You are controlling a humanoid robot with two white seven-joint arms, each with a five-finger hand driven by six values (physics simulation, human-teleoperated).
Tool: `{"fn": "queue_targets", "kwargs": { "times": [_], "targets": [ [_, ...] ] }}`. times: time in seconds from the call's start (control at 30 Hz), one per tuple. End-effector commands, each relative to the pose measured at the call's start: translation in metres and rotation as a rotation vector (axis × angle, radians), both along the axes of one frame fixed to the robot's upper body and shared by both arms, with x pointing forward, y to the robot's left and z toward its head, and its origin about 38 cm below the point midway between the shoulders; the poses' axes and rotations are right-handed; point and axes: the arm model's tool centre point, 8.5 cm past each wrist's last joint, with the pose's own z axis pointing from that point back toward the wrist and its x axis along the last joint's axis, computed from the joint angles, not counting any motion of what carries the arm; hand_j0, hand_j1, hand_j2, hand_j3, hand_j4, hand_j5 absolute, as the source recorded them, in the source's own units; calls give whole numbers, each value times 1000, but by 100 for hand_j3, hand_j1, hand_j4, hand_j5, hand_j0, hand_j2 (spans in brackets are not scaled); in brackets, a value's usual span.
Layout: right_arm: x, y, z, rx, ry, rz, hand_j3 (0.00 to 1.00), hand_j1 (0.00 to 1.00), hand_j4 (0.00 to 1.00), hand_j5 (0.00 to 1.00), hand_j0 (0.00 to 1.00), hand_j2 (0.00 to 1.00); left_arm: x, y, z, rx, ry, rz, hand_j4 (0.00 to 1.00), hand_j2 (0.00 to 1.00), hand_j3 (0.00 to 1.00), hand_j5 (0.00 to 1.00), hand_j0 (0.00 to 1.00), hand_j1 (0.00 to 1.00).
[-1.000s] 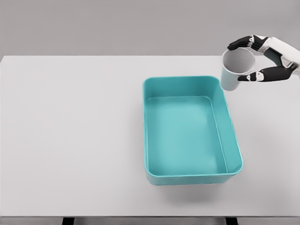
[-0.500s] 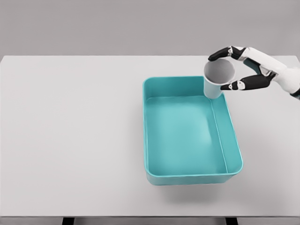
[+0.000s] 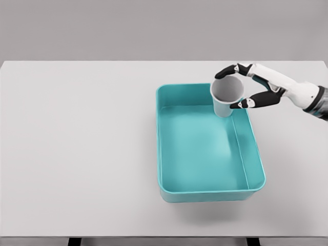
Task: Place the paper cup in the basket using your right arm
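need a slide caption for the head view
Right hand holds the paper cup upright over the far right corner of the teal basket.

Beneath the hand and stretching far to its left, a pale grey table [image 3: 77, 154]; beyond the hand, a plain grey wall [image 3: 128, 28] behind the far edge.

Simulated tabletop [image 3: 77, 154], blank grey backdrop
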Motion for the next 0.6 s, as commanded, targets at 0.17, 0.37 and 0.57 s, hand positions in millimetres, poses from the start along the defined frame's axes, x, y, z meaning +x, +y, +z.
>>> {"fn": "queue_targets", "kwargs": {
  "times": [0.17, 0.37, 0.57],
  "targets": [
    [-1, 8, -9, -28, 10, 16, 75, 75, 75, 75, 75, 75, 0, 0, 0, 0, 0, 0, 100, 100, 100, 100, 100, 100],
    [-1, 10, -13, -47, 10, 20, 75, 75, 75, 75, 75, 75, 0, 0, 0, 0, 0, 0, 100, 100, 100, 100, 100, 100],
    [-1, 11, -15, -52, 11, 20, 75, 75, 75, 75, 75, 75, 0, 0, 0, 0, 0, 0, 100, 100, 100, 100, 100, 100]
  ]
}}
